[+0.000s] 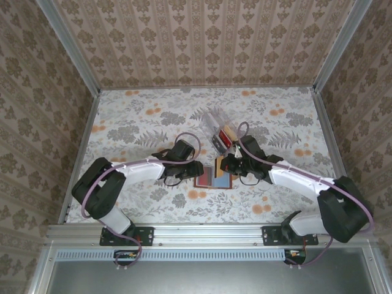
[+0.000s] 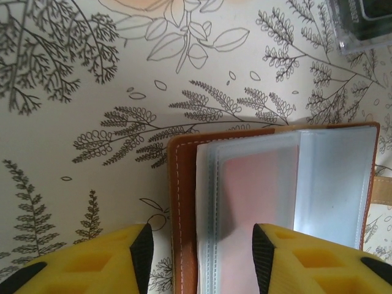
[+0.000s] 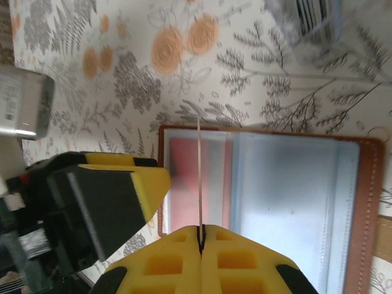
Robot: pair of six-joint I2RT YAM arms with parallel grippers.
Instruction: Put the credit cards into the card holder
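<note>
Leather card holder [image 3: 369, 205]: lies open on the bench between the two arms, clear sleeves facing up.
Right fingers [image 3: 201, 240]: pinched shut on a thin card [image 3: 199, 177], held edge-on above the empty, bluish sleeve.
Left fingers [image 2: 139, 254]: about half apart, straddling the holder's stitched edge, holding nothing.
Risk: the card's edge misses the sleeve mouth, then skids or bends.
Cause: limp plastic.
</note>
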